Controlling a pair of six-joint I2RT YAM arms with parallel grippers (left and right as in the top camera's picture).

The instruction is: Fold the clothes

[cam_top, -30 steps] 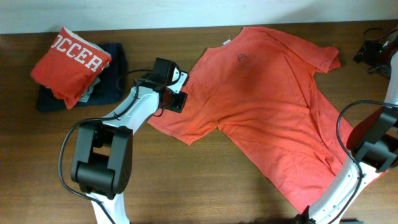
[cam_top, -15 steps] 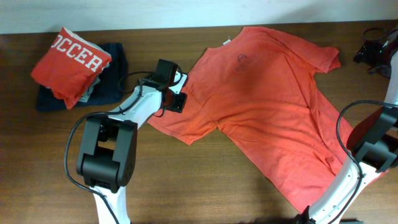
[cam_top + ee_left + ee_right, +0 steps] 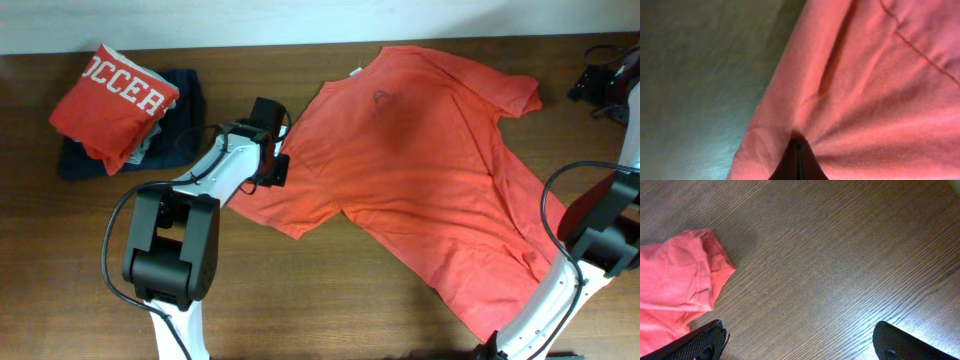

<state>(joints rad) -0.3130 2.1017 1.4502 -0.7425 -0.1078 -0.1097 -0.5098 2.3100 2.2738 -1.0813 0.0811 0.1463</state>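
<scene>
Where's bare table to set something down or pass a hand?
Free: brown wooden table along the near edge, between the left arm's base and the spread coral-red cotton T-shirt. Crowded: far left, folded red lettered shirt on dark navy garment.

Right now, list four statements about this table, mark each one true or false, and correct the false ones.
1. The left gripper is shut on the edge of the spread T-shirt. True.
2. The right gripper is clamped on a sleeve. False: its jaws stand wide open over the bare table, and the sleeve lies off to one side, untouched.
3. A folded red garment with white lettering lies on top of a dark navy garment. True.
4. The spread T-shirt is already folded in half. False: it lies opened out across the table, both sleeves showing.
</scene>
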